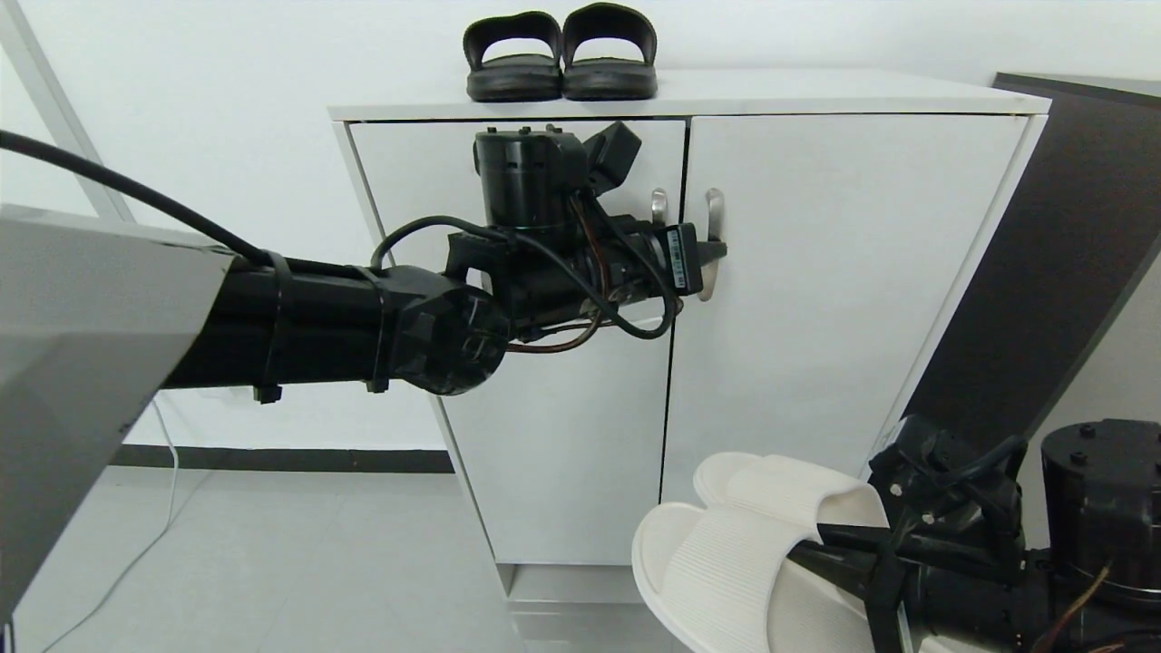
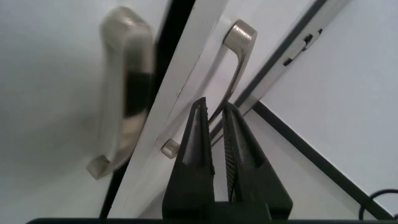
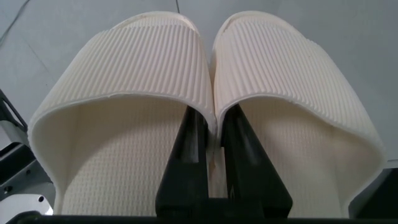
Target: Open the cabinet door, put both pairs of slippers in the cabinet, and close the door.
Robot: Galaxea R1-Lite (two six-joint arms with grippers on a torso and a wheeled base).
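The left gripper [image 2: 214,107] pinches the right handle [image 1: 715,210] of the shut cabinet [image 1: 862,93], and its right door [image 1: 843,299], swinging out, could strike the white slippers [image 1: 726,544] clamped in the right gripper [image 3: 211,121] low before it (black slippers [image 1: 560,54] wait on top).

A plain white painted wall [image 1: 227,109] fills the background, evenly lit and without marks. Along its foot runs a dark, narrow skirting strip [image 1: 290,460], meeting a pale grey glossy tiled floor [image 1: 299,562] that carries soft reflections. A thin white cable [image 1: 169,472] hangs down the wall and trails onto the floor. A pale grey slanted bar [image 1: 54,109] crosses the wall's upper left corner. At the right stands a tall dark brown flat panel [image 1: 1043,272].
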